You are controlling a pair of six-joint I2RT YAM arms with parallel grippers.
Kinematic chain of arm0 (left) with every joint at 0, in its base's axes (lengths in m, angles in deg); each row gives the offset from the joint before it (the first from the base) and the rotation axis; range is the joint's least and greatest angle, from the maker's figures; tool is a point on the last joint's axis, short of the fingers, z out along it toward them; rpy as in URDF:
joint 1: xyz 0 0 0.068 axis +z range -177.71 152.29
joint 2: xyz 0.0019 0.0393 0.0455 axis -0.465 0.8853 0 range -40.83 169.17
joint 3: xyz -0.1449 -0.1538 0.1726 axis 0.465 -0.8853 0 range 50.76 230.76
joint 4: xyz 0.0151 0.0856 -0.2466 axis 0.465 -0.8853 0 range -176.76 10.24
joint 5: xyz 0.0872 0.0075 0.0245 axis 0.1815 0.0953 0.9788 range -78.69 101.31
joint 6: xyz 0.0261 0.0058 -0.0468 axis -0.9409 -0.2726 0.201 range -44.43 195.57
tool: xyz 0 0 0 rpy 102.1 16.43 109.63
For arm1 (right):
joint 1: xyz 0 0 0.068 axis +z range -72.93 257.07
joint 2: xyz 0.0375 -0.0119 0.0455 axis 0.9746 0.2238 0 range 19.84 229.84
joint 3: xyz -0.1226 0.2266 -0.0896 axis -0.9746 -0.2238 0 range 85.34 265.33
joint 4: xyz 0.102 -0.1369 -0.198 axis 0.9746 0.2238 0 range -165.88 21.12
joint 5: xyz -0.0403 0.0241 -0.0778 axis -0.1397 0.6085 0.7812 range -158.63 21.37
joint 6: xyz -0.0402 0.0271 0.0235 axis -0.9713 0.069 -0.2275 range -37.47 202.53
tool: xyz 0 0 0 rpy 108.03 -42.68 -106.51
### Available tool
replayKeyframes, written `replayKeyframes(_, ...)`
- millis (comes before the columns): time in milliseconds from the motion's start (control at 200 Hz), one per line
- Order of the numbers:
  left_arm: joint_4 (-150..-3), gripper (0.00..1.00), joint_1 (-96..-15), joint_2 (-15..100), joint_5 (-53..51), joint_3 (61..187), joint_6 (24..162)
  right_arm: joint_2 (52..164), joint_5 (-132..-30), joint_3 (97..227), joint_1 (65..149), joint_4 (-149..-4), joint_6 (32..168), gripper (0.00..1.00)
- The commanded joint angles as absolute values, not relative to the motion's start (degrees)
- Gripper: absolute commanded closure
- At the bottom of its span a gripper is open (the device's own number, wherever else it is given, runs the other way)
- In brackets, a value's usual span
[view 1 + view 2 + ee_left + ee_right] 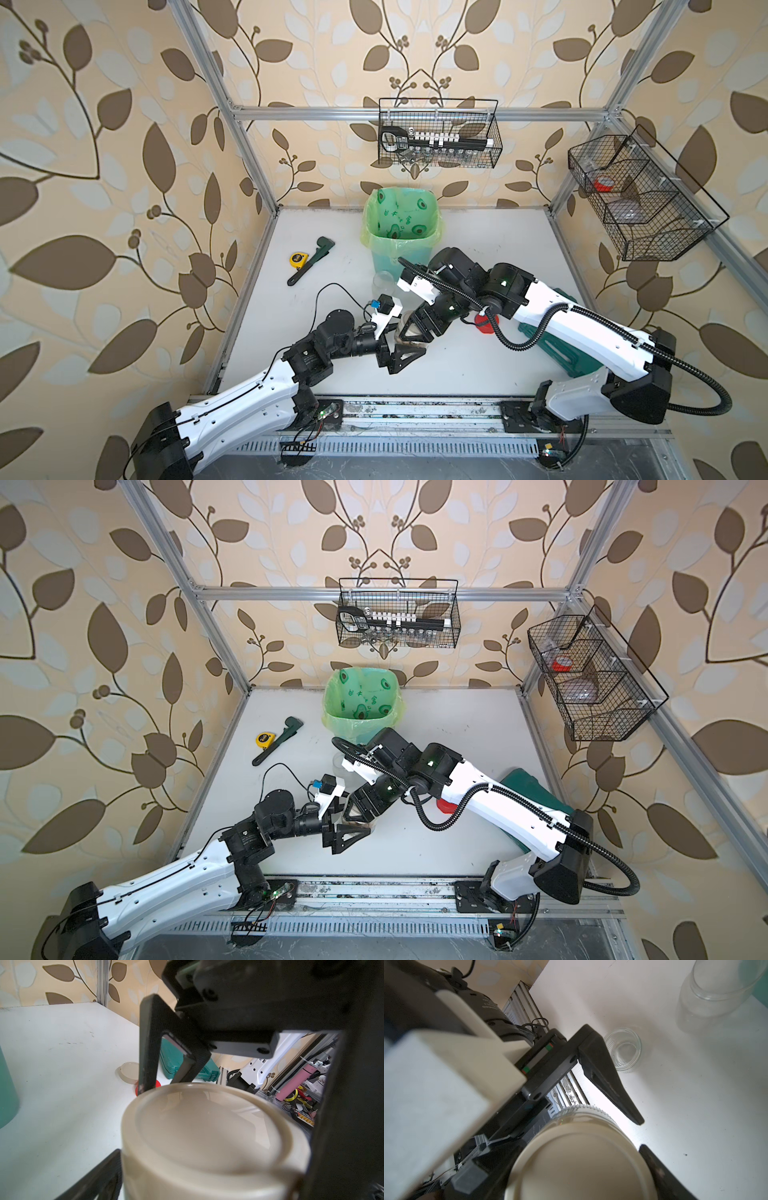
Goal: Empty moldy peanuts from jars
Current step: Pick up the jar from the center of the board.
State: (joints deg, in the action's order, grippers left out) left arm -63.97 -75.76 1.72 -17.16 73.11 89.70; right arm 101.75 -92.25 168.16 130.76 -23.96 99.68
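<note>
The squat glass jar (404,337) is held up above the white table (332,374) near the front middle, between the two arms. Its peanuts (410,343) show only as a brownish layer low in the glass. Its beige lid (203,1118) is on, and the right gripper (579,1167) holds it from above, closed partway with a finger against the rim on each side. The left gripper (220,1151) reaches in from the side at jar height with its jaws spread wide. In the right wrist view one of its fingers (610,1076) stands clear of the jar, with bright table showing between them. A tall open jar (384,282) stands behind, just in front of the mint-green bin (399,257) with its avocado-print liner. The right wrist view also shows a small open jar (623,1049) near the tall one. On the right arm's side, a red lid (484,326) and a loose beige lid (128,1072) lie on the table beside a green tool case (187,1068). Toward the far left, a yellow tape measure (298,259) lies just beside a green pipe wrench (311,259). Two wire baskets (440,133) hang on the frame above.
</note>
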Motion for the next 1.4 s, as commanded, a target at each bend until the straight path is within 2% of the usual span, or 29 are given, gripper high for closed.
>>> replayKeyframes(0, -61.03, 0.01, -75.81, 1.46, -18.48, 74.94, 90.39, 98.67, -93.75, 167.93, 131.20, -26.83, 100.44, 0.66)
replayKeyframes(270, -60.78, 0.02, -75.79, 0.98, -18.92, 74.64, 90.36, 96.57, -93.59, 167.17, 130.56, -27.98, 101.70, 0.66)
replayKeyframes(570, -60.71, 0.13, -75.79, 0.04, -18.00, 74.10, 90.46, 97.32, -95.82, 164.79, 130.86, -30.65, 102.57, 0.66)
replayKeyframes(740, -60.77, 0.36, -75.79, -0.07, -17.78, 74.10, 90.56, 97.22, -96.25, 164.37, 130.90, -31.76, 102.96, 0.65)
replayKeyframes(900, -60.80, 0.60, -75.79, -0.30, -17.45, 73.89, 90.86, 97.11, -97.01, 164.01, 131.21, -32.88, 103.43, 0.59)
replayKeyframes(990, -60.82, 0.73, -75.81, -0.65, -16.78, 73.74, 90.89, 96.61, -97.26, 163.25, 131.25, -34.09, 103.93, 0.52)
replayKeyframes(1025, -60.70, 0.77, -75.79, -0.87, -16.43, 73.62, 91.00, 96.32, -96.97, 162.91, 131.30, -34.58, 104.13, 0.45)
replayKeyframes(1090, -60.56, 0.81, -75.83, -1.42, -15.49, 73.34, 91.11, 95.40, -95.85, 162.19, 131.29, -35.33, 104.63, 0.31)
replayKeyframes(1175, -60.32, 0.87, -75.79, -2.55, -13.83, 72.68, 91.21, 93.60, -93.90, 160.91, 131.30, -36.76, 105.44, 0.19)
replayKeyframes(1285, -58.81, 0.96, -75.80, -4.23, -11.48, 71.90, 91.71, 90.32, -88.04, 159.00, 131.30, -39.66, 106.56, 0.13)
replayKeyframes(1395, -58.09, 0.99, -75.80, -5.27, -9.17, 72.88, 91.60, 84.48, -82.01, 152.69, 131.30, -50.18, 109.60, 0.00)
